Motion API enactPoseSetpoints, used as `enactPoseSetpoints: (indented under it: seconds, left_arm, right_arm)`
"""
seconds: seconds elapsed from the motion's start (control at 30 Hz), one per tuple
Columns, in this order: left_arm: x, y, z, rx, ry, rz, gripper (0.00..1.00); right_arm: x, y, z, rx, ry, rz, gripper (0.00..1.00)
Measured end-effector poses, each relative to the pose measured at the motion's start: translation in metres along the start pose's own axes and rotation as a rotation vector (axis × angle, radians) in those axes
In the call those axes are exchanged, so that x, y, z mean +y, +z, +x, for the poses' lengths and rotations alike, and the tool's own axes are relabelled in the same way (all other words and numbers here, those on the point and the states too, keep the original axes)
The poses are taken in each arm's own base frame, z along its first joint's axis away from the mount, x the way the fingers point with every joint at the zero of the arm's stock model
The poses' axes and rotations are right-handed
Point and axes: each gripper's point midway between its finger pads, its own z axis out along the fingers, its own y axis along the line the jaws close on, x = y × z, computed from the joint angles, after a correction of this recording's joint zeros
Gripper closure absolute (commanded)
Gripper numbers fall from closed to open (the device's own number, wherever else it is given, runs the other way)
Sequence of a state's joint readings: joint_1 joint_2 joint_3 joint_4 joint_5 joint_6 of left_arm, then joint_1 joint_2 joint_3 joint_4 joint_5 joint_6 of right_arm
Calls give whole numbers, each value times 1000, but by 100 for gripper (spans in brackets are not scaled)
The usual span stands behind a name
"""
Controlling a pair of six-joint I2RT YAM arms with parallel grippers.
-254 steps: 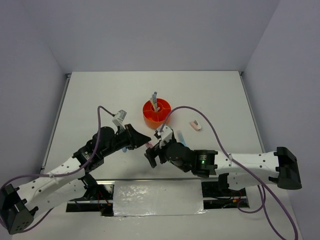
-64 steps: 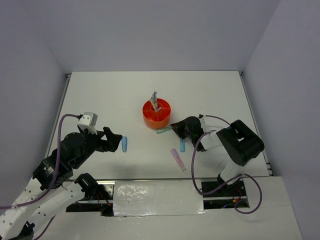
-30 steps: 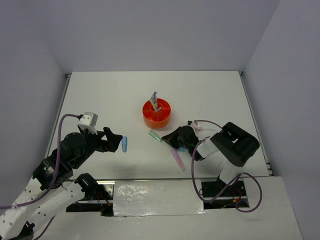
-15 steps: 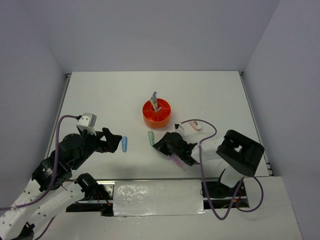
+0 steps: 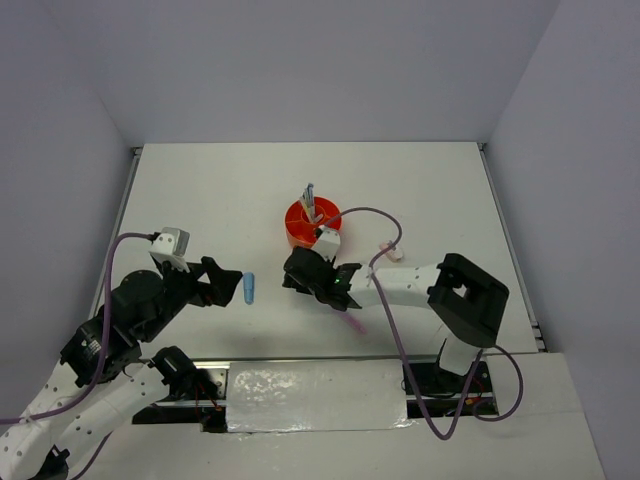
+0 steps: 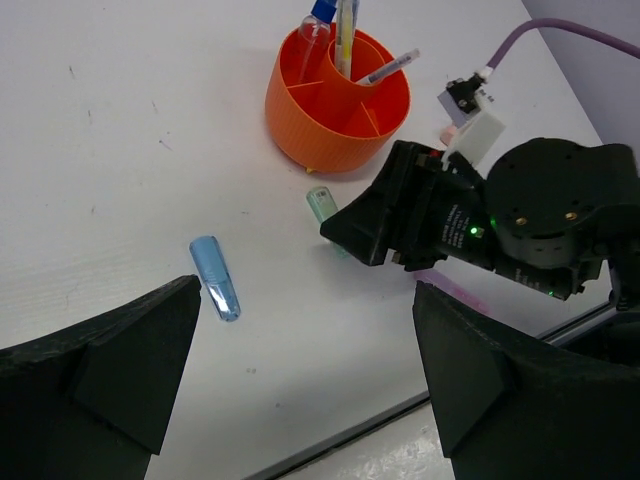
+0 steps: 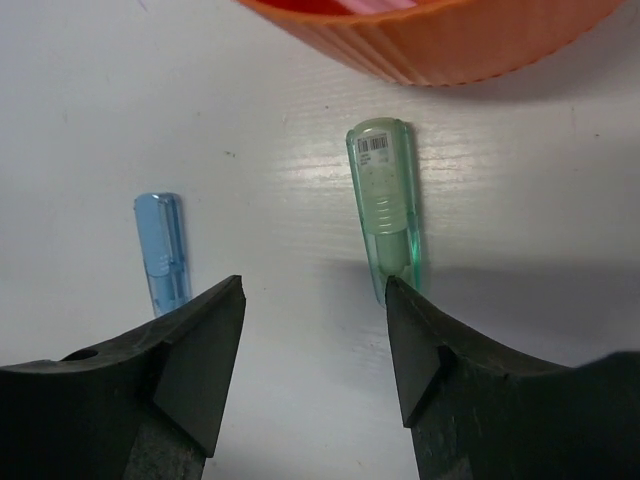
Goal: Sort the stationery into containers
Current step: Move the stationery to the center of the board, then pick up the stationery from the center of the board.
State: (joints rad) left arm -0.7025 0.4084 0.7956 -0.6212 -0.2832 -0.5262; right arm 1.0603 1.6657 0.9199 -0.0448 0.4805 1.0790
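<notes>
**A:** Where's the right claw (image 7: 312, 300)?

**B:** Low over the tabletop (image 7: 120, 120), fingers spread, nothing between them. The green marker (image 7: 385, 205) lies flat just ahead. Its near end is by one fingertip, and I can't tell whether they touch.

**A:** And the container?

**B:** The orange organiser (image 6: 320, 130) stands just beyond that marker, apart from it. Several pens (image 6: 345, 30) stand in its compartments.

**A:** The left claw (image 6: 306, 292)?

**B:** Spread wide and empty, held above the tabletop. The blue marker (image 6: 215, 290) lies flat below it, apart from the green one.

**A:** Anything else?

**B:** A pink marker (image 5: 354, 325) pokes out from under the right arm. A small pink-white piece, probably the eraser (image 5: 390, 251), lies to the right of the organiser.
</notes>
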Motion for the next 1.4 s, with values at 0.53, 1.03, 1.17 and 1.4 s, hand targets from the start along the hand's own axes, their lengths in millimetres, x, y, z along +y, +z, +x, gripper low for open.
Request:
enactPoseSetpoints:
  seconds: [0.53, 1.03, 1.17, 1.4]
  left_arm:
    - [0, 0, 0, 0, 0, 0, 1]
    - [0, 0, 1, 1, 0, 0, 1]
    - [0, 0, 1, 1, -2, 1, 1]
    - [-6, 3, 4, 24, -65, 11, 1]
  right_arm:
    - [-35, 24, 21, 8, -263, 220, 44]
    - [-36, 41, 8, -10, -343, 255, 78]
    - [-34, 40, 10, -20, -370, 249, 86]
    - [-36, 1, 35, 30, -457, 77, 86]
